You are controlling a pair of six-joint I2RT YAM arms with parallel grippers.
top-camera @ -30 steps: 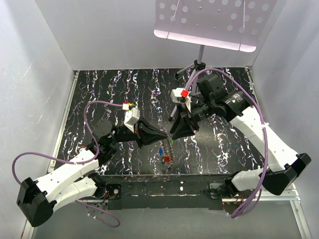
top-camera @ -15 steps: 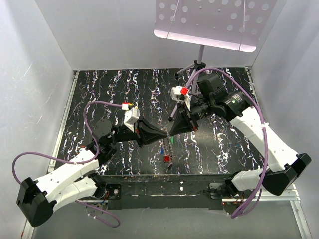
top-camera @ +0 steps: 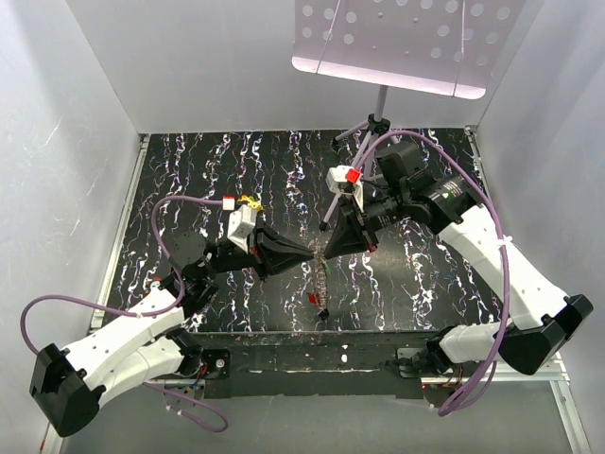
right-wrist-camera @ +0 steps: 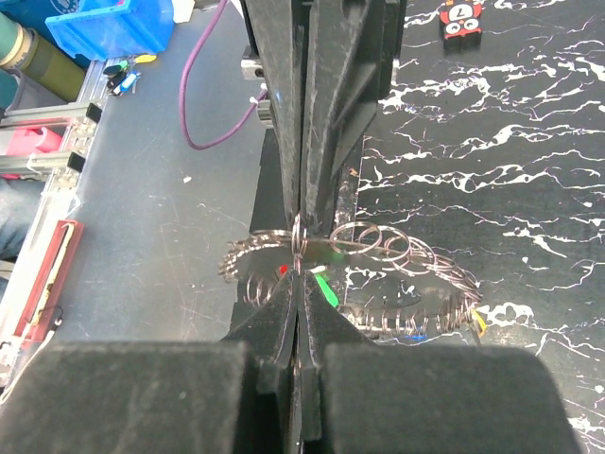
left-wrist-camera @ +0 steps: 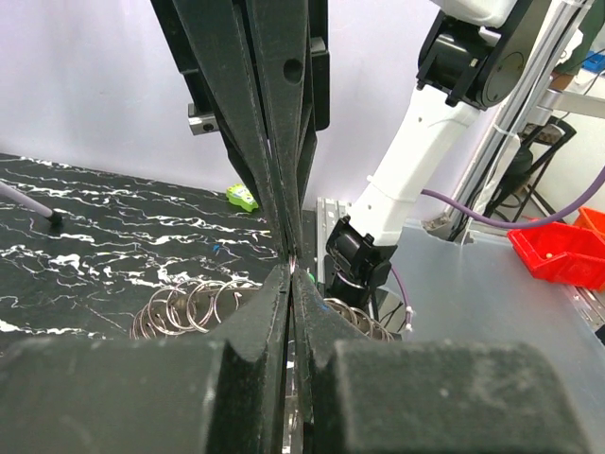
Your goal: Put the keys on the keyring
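Seen from above, two white-and-black arms meet just toward 6 o'clock of the middle of a black surface (top-camera: 208,170) streaked with white marbling. The left gripper (top-camera: 308,255) reaches in from 8 o'clock and the right gripper (top-camera: 330,253) from 2 o'clock. Each is a dark matte wedge, jaws pressed flat together, tip to tip. The keyring (right-wrist-camera: 299,233), a thin silvery wire loop, stands where the tips meet; which jaws pinch it cannot be told. A green-headed key (right-wrist-camera: 326,287) shows just beside it at 5 o'clock. A red-headed key (top-camera: 313,299) hangs at 6 o'clock of the tips. More shiny wire rings (left-wrist-camera: 189,305) hang coiled below. A small red-and-black piece (right-wrist-camera: 460,14) shows a 7.
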